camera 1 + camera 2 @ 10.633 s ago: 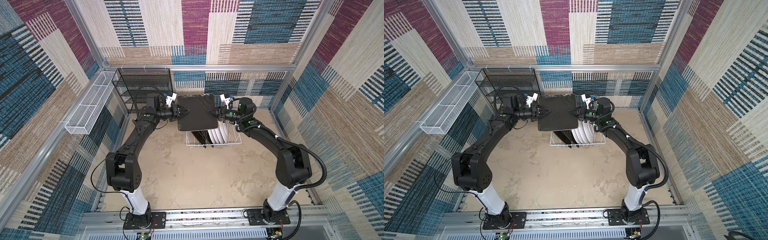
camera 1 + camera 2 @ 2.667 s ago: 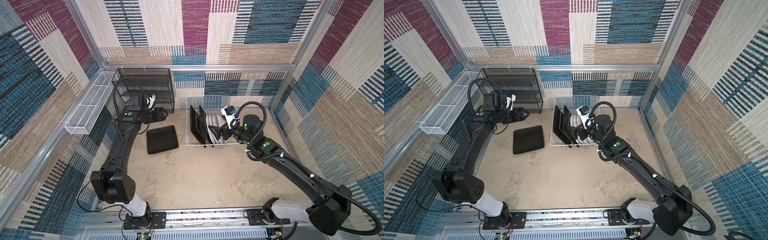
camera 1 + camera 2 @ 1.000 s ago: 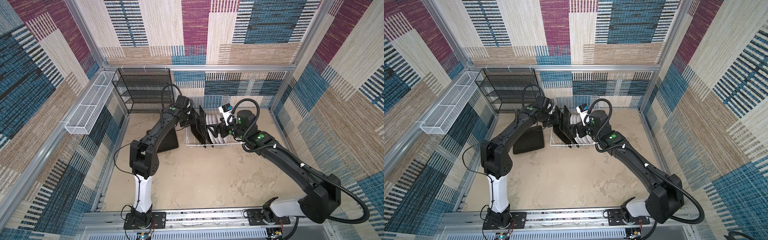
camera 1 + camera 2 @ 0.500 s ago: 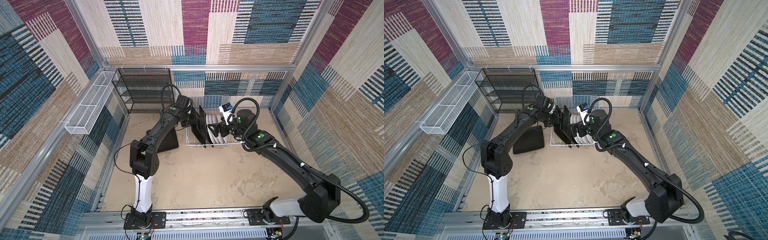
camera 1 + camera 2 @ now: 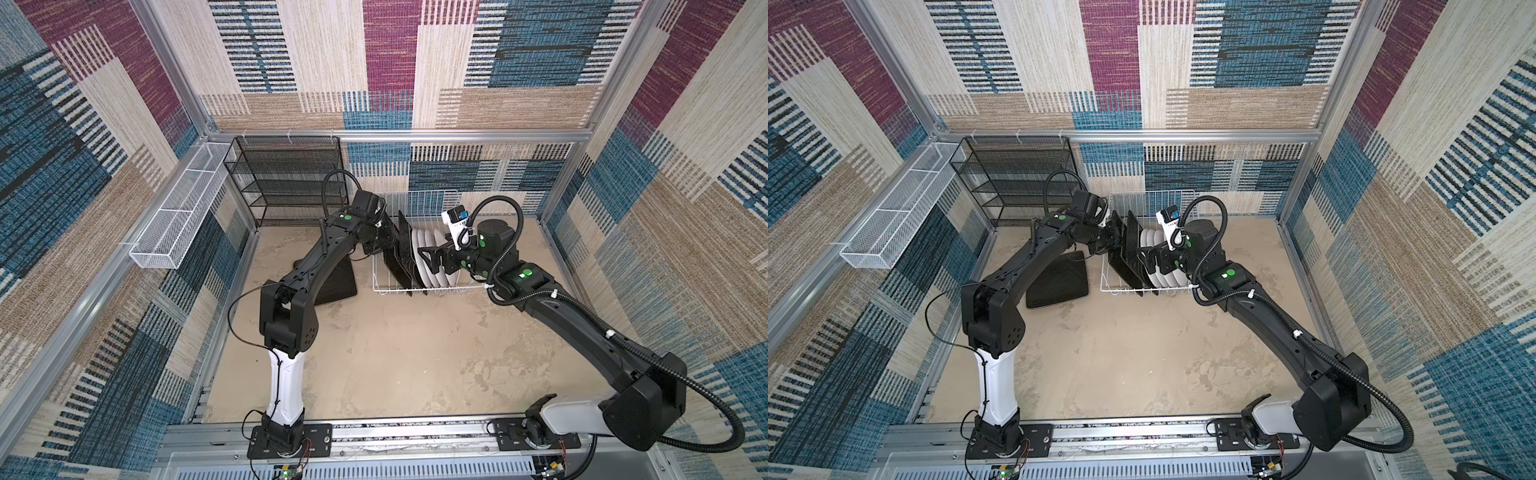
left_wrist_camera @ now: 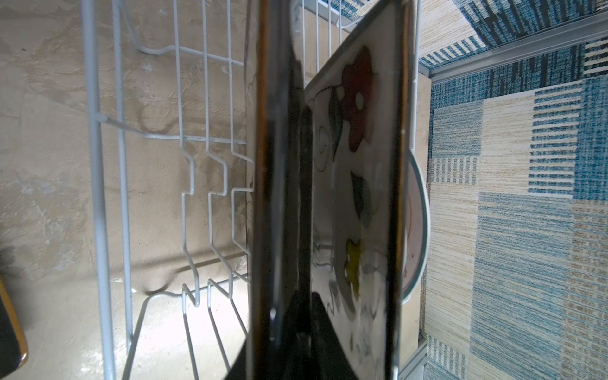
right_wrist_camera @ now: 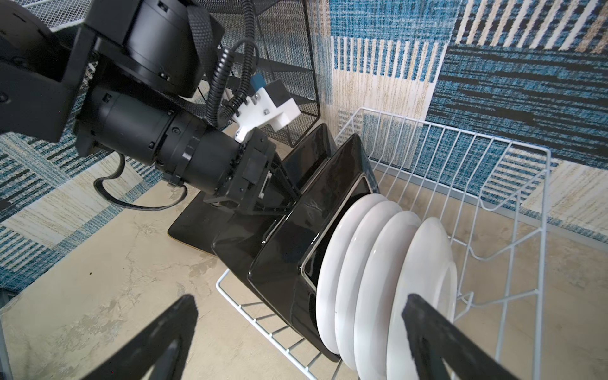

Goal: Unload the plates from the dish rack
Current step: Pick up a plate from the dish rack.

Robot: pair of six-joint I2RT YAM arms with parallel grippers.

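Beige tabletop [image 5: 395, 353] between carpet-patterned walls [image 5: 104, 208]. We see left gripper [image 7: 294, 201] clamped on edge of outermost square plate [image 7: 243, 250], standing in dish rack [image 7: 454, 129]; second square plate [image 7: 296, 256], four round plates [image 7: 371, 279] behind it; right gripper [image 7: 299, 300] spread wide, hovering near round plates; third square plate [image 5: 332, 282] flat beside rack

The dish rack [image 6: 95, 148] is white, square plates [image 7: 289, 256] black-backed, round plates [image 7: 418, 279] white-backed

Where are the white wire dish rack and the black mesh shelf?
White wire dish rack [image 5: 419, 203]: in a top view, its tall back.
Black mesh shelf [image 5: 286, 156]: in a top view, its top tier.
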